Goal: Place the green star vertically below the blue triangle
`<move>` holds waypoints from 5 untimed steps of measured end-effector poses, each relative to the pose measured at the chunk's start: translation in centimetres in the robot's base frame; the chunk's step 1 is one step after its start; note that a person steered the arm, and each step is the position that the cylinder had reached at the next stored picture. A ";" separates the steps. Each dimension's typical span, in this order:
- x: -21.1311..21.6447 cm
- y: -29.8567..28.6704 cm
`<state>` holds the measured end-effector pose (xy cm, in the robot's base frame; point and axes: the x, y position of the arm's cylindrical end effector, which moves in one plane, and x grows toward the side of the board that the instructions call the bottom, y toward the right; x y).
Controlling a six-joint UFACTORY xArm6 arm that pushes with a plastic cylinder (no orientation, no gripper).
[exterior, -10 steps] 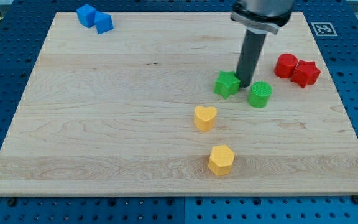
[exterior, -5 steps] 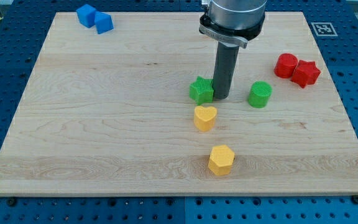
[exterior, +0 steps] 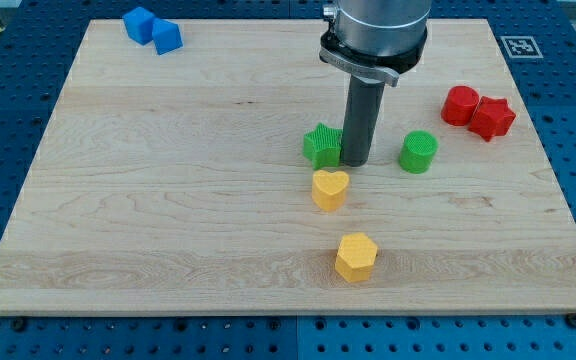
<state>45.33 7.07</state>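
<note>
Setting: wooden desk [exterior: 168, 200] sitting on a blue pegboard base, with a small marker tag at the view's top right corner.
Rod: dark rod coming down from the arm's grey collar near the middle of the board; my tip [exterior: 355, 162] is pressed right against the right side of the green star [exterior: 322, 146].
End effector: honestly there isn't one in the grabbing sense, it's just a plain rod, so nothing to open or close and nothing gripped. It only shoves.
Green star: roughly mid-board, just above the yellow heart [exterior: 329, 188], looks close but can't tell if they touch.
Blue triangle: way up at the view's top left [exterior: 167, 37], right beside a blue cube [exterior: 139, 23].
Other stuff: green cylinder [exterior: 418, 151] just to the right of the rod, two red blocks [exterior: 477, 110] further right, yellow hexagon [exterior: 356, 257] toward the view's bottom.
Progress: early days I'd say. Star is well apart from the triangle and far to its right.
Left to do: lots of pushing toward the view's left until the star sits directly under the triangle.
</note>
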 end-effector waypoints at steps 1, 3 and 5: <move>-0.2 -0.1; -2.0 -3.9; 0.1 -5.4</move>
<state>45.40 1.70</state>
